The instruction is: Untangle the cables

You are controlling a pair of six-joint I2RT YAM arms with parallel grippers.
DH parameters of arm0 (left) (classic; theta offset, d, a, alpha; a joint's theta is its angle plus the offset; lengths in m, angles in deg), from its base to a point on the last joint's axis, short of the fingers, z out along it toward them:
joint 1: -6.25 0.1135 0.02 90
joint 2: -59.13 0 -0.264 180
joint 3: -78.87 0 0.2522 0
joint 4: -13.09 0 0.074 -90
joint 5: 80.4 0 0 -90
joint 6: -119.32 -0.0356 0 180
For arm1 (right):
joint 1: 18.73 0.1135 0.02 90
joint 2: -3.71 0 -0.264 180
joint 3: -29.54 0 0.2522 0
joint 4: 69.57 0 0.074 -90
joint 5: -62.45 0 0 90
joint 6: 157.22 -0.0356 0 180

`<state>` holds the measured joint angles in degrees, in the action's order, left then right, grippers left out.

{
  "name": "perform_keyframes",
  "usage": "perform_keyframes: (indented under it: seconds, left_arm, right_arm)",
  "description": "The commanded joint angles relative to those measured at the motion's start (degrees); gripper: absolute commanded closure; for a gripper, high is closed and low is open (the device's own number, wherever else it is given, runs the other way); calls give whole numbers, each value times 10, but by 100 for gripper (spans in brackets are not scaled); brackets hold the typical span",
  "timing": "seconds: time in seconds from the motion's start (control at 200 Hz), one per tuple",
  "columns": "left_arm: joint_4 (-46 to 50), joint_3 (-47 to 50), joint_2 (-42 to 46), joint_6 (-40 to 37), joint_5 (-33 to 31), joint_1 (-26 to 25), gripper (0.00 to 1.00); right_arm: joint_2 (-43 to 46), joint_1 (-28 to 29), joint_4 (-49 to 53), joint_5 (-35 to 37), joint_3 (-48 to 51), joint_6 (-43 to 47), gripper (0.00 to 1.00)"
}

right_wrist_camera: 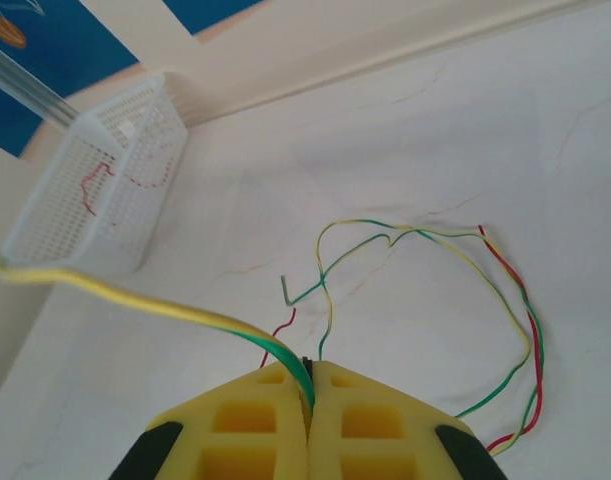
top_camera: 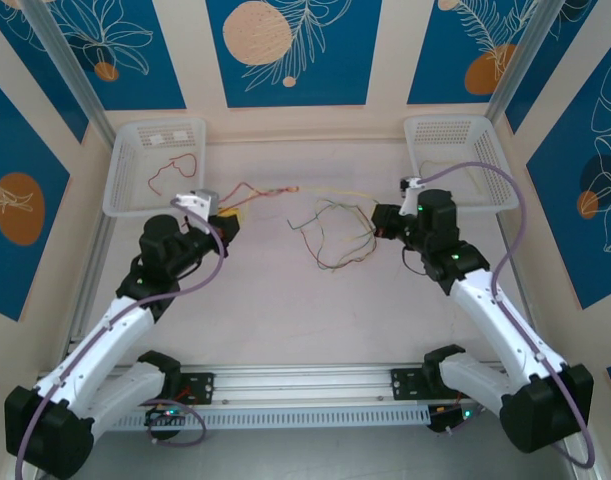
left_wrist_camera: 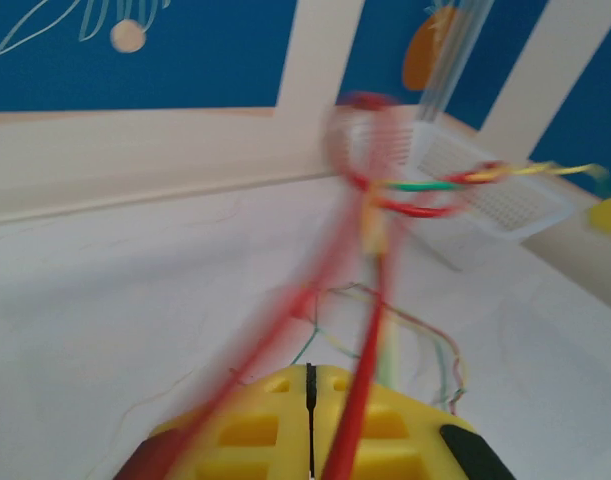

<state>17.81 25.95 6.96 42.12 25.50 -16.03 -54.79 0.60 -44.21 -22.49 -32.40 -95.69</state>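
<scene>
Looking down from the overhead camera, I find the cables [top_camera: 330, 235] mid-tabletop [top_camera: 285, 320], between the two arms. One taut run [top_camera: 265, 192] is drawn into a line. Its long axis lies left to right across the tabletop, red at the left end and pale yellow toward the right, with a small knot [top_camera: 291, 190] about halfway. Just nearer the arms, slack loops [top_camera: 357, 240] of green, yellow and orange-brown sprawl with no single direction, closer to the right arm.

On the left wrist camera, the left fingers [left_wrist_camera: 275, 390] are clenched, seam shut, and red strands [left_wrist_camera: 370, 330] lead away from them up to the knot. The blur hides the exact pinch point. From the knot a green and yellow stretch [left_wrist_camera: 545, 172] heads off to the right.

On the right wrist camera, the right fingers [right_wrist_camera: 265, 395] are clamped on a yellow-green strand [right_wrist_camera: 185, 315] that leaves the seam and points up and left, lifted off the tabletop. Beyond them lies a wide loop [right_wrist_camera: 520, 320] of green, yellow and red, flat on the surface.

The left basket [top_camera: 125, 205] holds a separate red wire [top_camera: 175, 168] — well apart from the rest.
</scene>
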Motion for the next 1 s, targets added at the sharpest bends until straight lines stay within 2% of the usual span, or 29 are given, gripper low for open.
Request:
perform_keyframes:
  seconds: [0.0, 0.13, 0.29, 0.31, 0.34, 0.355, 0.44, 0.57, 0.595, 0.66, 0.68, 0.705, 0.75, 0.865, 0.995]
  left_arm:
    - [-7, -52, -26, -3, 57, -39, 100]
    - [-1, -73, -68, -23, 40, -90, 100]
    - [-47, -70, -123, 10, 38, -108, 100]
    - [-47, -73, -130, 12, 37, -109, 89]
    - [-45, -77, -139, 12, 39, -110, 66]
    - [-43, -79, -143, 11, 38, -110, 58]
    - [-29, -87, -152, -2, 37, -111, 44]
    - [3, -86, -117, -28, -4, -110, 40]
    - [7, -83, -107, -35, -16, -110, 33]
    - [11, -69, -73, -53, -35, -110, 32]
    - [13, -64, -63, -56, -42, -109, 26]
    - [13, -58, -48, -61, -49, -109, 25]
    - [14, -46, -27, -69, -62, -107, 24]
    - [0, -13, 24, -73, -80, -90, 20]
    - [-22, 13, 31, -41, -61, -46, 20]
  right_arm:
    - [-36, 52, -48, 70, -5, 5, 100]
    - [-79, 104, -75, 82, -17, 0, 100]
    - [-110, 144, -118, 52, -28, 0, 100]
    - [-113, 149, -123, 49, -29, 5, 100]
    - [-116, 155, -128, 45, -31, 10, 100]
    - [-118, 157, -129, 43, -32, 12, 100]
    - [-118, 159, -129, 43, -35, 19, 100]
    - [-94, 134, -108, 60, -25, 35, 100]
    - [-88, 124, -103, 59, -22, 38, 100]
    - [-67, 94, -98, 44, -8, 46, 100]
    - [-60, 85, -96, 37, -3, 48, 100]
    - [-51, 70, -95, 27, 2, 51, 100]
    - [-36, 44, -94, 2, 12, 57, 100]
    - [-11, -17, -107, -130, 28, 76, 100]
    - [3, -24, -117, -207, 36, 116, 100]
